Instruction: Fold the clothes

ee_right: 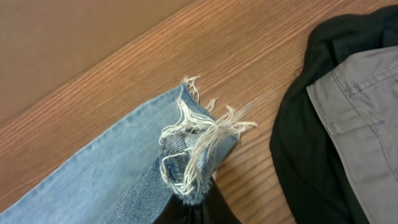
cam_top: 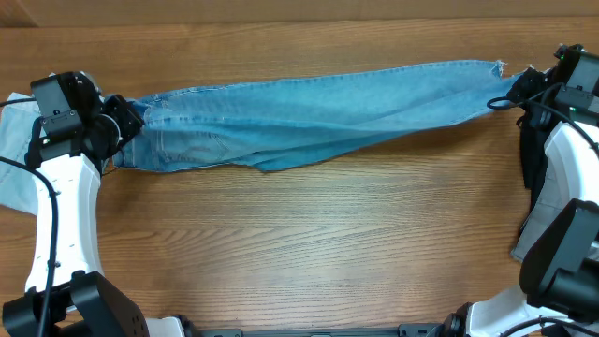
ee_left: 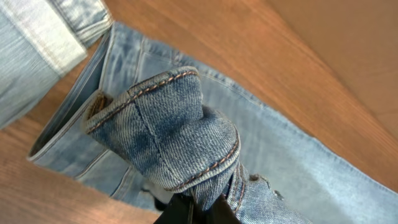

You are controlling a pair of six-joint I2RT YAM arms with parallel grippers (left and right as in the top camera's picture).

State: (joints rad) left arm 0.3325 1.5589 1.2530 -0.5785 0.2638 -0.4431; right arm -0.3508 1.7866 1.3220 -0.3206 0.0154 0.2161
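We found the mid-blue jeans (cam_top: 309, 112) stretched out long across the far half of the worktop (cam_top: 309, 253), running from one arm to the other and held up off the wood at both ends, with a loose fold hanging toward us near the middle. At the waist end, the left claw (cam_top: 126, 122) was closed on the denim. Its wrist camera showed a thick roll of waistband with orange stitching bunched up just above the dark fingers (ee_left: 180, 211), which pinched the cloth between them with no gap we could see. At the other end, the right claw (cam_top: 510, 98) was closed on the leg hem. From its wrist camera, the frayed hem (ee_right: 199, 143) with its pale loose threads rose straight out of the narrow grip, lifted well off the wood. A pale-wash garment (ee_left: 37, 43) lay just beside the waistband at the left edge of the worktop, overlapping it in the wrist view. Near the right claw but apart from the hem, a black garment (ee_right: 298, 143) lay on the worktop with a grey garment (ee_right: 367, 124) resting on top of it.
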